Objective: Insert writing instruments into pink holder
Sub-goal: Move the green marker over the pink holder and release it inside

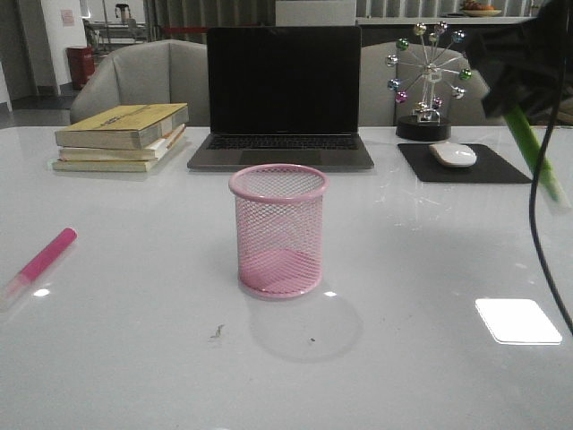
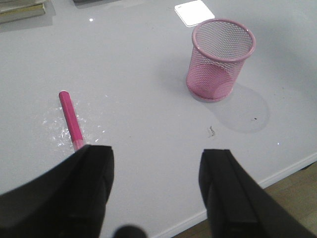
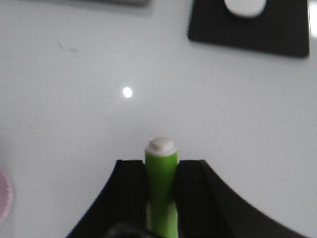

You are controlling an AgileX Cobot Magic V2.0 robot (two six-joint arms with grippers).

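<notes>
We see a glossy white bench (image 1: pixel 134 358) mirroring lights, a pink wire-mesh holder (image 1: pixel 278 231), a smooth plastic lime green marker (image 3: pixel 161 191) between matt black claw fingers (image 3: pixel 128 198), and a matt mouse pad (image 1: pixel 501 170).

Pink mesh cup (image 1: pixel 278 231): upright, empty, mid-worktop, well clear of every edge. Pink marker (image 1: pixel 40 261): lying flat near the left edge, pale clear end toward the front edge, well apart from the cup. Green marker (image 3: pixel 161 191): off the worktop, tilted above the right side, clamped between black jaws, white tip exposed.
</notes>
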